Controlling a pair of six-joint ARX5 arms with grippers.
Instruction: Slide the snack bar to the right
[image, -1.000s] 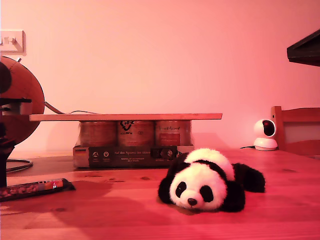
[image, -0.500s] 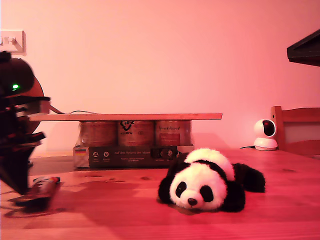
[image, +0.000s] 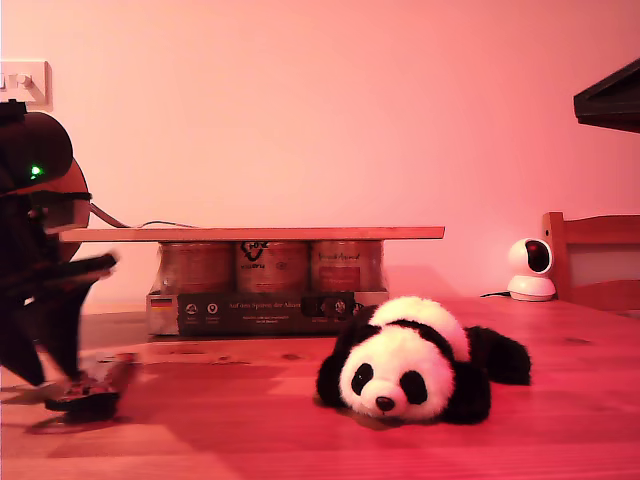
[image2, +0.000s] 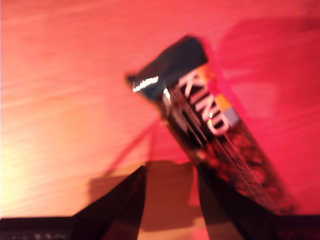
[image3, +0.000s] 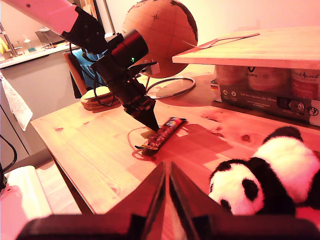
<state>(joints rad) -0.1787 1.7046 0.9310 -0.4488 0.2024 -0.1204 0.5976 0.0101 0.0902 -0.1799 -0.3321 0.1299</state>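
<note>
The snack bar (image2: 215, 131), dark and shiny with white "KIND" lettering, lies flat on the wooden table. In the exterior view the snack bar (image: 97, 388) sits at the far left, seen nearly end-on and blurred. My first gripper (image2: 170, 172) points down at the table with a narrow gap between its fingers and nothing in it. One of its fingers (image2: 227, 202) rests against the bar's long side. The second wrist view shows that first gripper (image3: 154, 126) with its tip at the snack bar (image3: 165, 132). My second gripper (image3: 165, 167) is shut and empty, away from the bar.
A plush panda (image: 415, 365) lies at the middle of the table. Behind it stands a dark tray of jars (image: 265, 295) with a wooden board (image: 250, 233) on top. A globe (image3: 160, 30) stands behind the first arm. At the exterior view's right are a small white camera (image: 530, 268) and a chair (image: 595, 260).
The first arm came down at the exterior view's left onto the snack bar. The bar turned from lying lengthwise to nearly end-on and shifted a little toward that view's right.
</note>
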